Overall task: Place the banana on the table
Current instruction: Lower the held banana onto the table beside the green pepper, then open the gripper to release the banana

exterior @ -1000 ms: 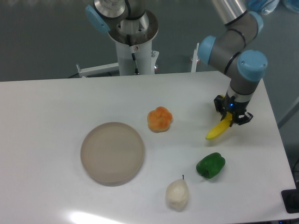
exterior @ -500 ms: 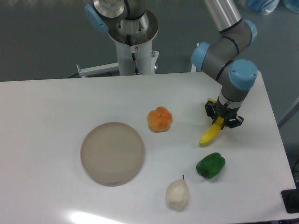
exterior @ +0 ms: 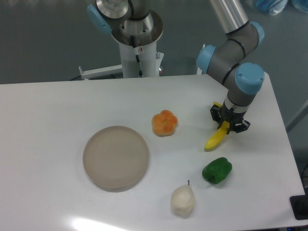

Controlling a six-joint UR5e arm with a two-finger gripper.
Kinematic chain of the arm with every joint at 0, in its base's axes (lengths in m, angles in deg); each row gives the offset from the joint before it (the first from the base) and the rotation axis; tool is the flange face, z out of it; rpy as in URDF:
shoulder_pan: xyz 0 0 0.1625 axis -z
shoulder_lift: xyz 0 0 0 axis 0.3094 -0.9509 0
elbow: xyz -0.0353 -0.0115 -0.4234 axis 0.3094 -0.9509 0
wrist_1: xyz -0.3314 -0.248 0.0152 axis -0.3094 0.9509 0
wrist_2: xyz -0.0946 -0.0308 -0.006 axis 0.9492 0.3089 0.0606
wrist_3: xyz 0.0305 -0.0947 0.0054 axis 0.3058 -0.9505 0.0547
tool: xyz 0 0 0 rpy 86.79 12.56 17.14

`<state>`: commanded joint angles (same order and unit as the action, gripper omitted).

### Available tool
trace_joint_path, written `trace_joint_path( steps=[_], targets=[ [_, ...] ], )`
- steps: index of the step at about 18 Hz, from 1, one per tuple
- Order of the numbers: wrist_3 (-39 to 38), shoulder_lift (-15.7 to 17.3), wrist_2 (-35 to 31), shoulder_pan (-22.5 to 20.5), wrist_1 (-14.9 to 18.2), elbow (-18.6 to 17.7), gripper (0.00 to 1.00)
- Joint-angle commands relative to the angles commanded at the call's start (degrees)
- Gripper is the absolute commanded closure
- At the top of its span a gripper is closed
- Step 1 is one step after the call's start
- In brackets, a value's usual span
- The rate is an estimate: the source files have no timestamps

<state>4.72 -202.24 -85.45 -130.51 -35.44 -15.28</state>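
Note:
The yellow banana [exterior: 214, 139] slants down to the left at the right side of the white table [exterior: 57, 110], between the orange fruit and the green pepper. Its middle sits between the fingers of my gripper [exterior: 226, 123], which is shut on it from above. The lower tip is at or just above the tabletop; I cannot tell whether it touches. The arm's blue-capped wrist [exterior: 249, 79] rises directly over the gripper.
A round orange fruit [exterior: 164, 122] lies left of the banana. A green pepper [exterior: 217, 170] sits just below it and a whitish pear [exterior: 183, 200] near the front edge. A round beige-grey plate [exterior: 116, 157] is at centre-left. The robot base [exterior: 137, 43] stands behind the table.
The gripper has carried the banana left and slightly down over the last second, most of it early on; in the last half second it barely shifted.

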Motion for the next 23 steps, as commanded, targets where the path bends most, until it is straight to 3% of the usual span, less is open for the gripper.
trace_joint_path(
  steps=[3, 4, 6, 11, 17, 23],
  targets=[
    [0.3, -0.2, -0.1, 0.1, 0.0, 0.2, 0.61],
    [0.4, -0.2, -0.1, 0.1, 0.0, 0.4, 0.44],
    [0.6, -0.4, -0.1, 0.1, 0.0, 1.1, 0.26],
    [0.0, -0.2, -0.4, 0.7, 0.3, 4.9, 0.0],
    [0.0, -1.8, -1.2, 5.0, 1.2, 16.1, 0.0],
    [0.0, -2.8, -2.6, 6.6, 1.6, 21.3, 0.0]
  ],
)
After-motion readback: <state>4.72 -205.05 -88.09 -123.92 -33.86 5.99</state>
